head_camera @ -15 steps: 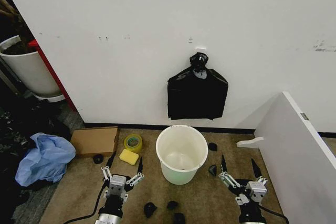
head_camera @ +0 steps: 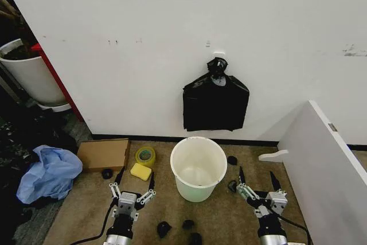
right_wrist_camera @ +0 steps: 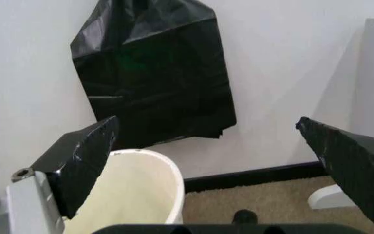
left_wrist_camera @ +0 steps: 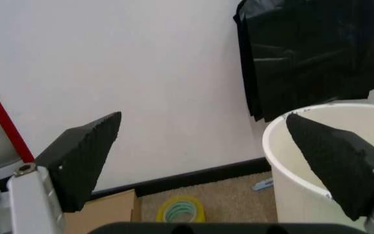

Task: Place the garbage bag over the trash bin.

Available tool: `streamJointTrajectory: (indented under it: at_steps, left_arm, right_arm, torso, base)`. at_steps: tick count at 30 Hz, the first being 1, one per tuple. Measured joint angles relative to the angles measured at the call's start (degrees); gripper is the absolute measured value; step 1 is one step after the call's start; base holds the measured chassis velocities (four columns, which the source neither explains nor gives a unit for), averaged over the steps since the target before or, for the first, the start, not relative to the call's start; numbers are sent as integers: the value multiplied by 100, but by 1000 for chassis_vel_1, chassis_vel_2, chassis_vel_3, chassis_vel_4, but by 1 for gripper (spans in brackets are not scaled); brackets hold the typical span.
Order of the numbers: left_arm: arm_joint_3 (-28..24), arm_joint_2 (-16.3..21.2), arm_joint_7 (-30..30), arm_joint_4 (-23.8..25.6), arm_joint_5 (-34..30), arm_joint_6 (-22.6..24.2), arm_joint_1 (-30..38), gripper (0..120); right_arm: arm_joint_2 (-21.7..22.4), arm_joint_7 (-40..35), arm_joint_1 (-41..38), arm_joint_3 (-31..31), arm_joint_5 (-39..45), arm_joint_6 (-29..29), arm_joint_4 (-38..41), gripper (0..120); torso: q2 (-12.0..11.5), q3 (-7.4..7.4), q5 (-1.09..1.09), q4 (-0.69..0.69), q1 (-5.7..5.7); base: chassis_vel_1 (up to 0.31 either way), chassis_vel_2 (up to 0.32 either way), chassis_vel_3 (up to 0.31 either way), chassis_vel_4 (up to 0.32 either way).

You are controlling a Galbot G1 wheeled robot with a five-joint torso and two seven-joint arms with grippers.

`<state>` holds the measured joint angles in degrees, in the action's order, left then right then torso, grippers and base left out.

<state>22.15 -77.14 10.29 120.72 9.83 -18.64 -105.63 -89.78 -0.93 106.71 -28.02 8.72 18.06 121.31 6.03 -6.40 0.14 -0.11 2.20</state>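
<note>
The flat, glossy black plastic garbage bags (head_camera: 215,106) hang against the white wall (head_camera: 172,38) from a small hook, gathered into a knot at the top, directly above and behind the small round white plastic trash bin (head_camera: 198,168). The bin stands on the brown carpeted floor (head_camera: 229,216), unlined, its mouth facing up.

From where I stand, the black plastic looks thin, soft and wrinkly, nearly weightless, and slick enough to slide between pads. What hangs there looks like a layered bundle, its lower edges stacked in the left wrist view, so I would expect a single bag to need peeling from the rest. The loose bottom edge or a lower corner seems the best place to take hold; the knot at the top is bunched and tied to the hook. The bin looks light too, and could tip or skate if the plastic is dragged across its rolled rim.

The left pincer (head_camera: 133,185) is held well above the floor to the left of the bin, its black fingers spread wide with nothing between them. The right pincer (head_camera: 256,181) is held well above the floor to the bin's right, likewise splayed apart and empty. Both are well short of the hanging plastic.

I can read no brand, label or writing on the bags, the bin or the wall.
</note>
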Motion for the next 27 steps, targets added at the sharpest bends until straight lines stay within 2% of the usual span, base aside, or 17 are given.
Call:
streamJointTrajectory:
  at_steps: [4, 10, 14, 15, 19, 22, 23, 25, 27]
  left_arm:
    - [1, -46, 24, -28, -29, 0, 40, 100]
    - [37, -33, 7, -47, -123, 0, 63, 100]
    - [90, 17, -19, -52, -150, -1, 62, 100]
    - [90, 17, -19, -52, -150, -1, 62, 100]
    - [38, 69, -60, -120, -147, 9, 113, 100]
    - [-72, 190, -121, -210, -176, 37, 231, 100]
    - [-72, 190, -121, -210, -176, 37, 231, 100]
    - [-41, 182, -134, -225, -178, 12, 194, 100]
    - [23, 152, -139, -222, -178, -8, 156, 100]
  right_arm:
    - [69, 0, -121, 36, 244, -217, -26, 100]
    - [298, 32, -411, 155, 1046, -737, 46, 100]
    - [697, 133, -1122, 251, 2240, -1424, 87, 100]
    - [697, 133, -1122, 251, 2240, -1424, 87, 100]
    - [983, 328, -1804, 82, 3736, -2093, 30, 100]
    - [1019, 371, -2169, -147, 4795, -2417, -24, 100]
    - [1019, 371, -2169, -147, 4795, -2417, -24, 100]
    - [1026, 387, -2585, -204, 5462, -2664, -161, 100]
    - [1010, 447, -2881, -196, 5770, -2837, -292, 100]
  torso:
    - [0, 0, 0, 0, 0]
    - [0, 0, 0, 0, 0]
    - [0, 0, 1, 0, 0]
    - [0, 0, 1, 0, 0]
    - [0, 0, 1, 2, 0]
    - [0, 0, 0, -3, 0]
    - [0, 0, 0, -3, 0]
    - [0, -1, 0, -1, 1]
    - [0, -1, 0, 1, 0]
  base:
    - [0, 0, 0, 0]
    - [0, 0, 0, 0]
    - [0, 0, 0, 0]
    - [0, 0, 0, 0]
    - [0, 0, 0, 0]
    - [0, 0, 0, 0]
    - [0, 0, 0, 0]
    - [0, 0, 0, 0]
    - [0, 0, 0, 0]
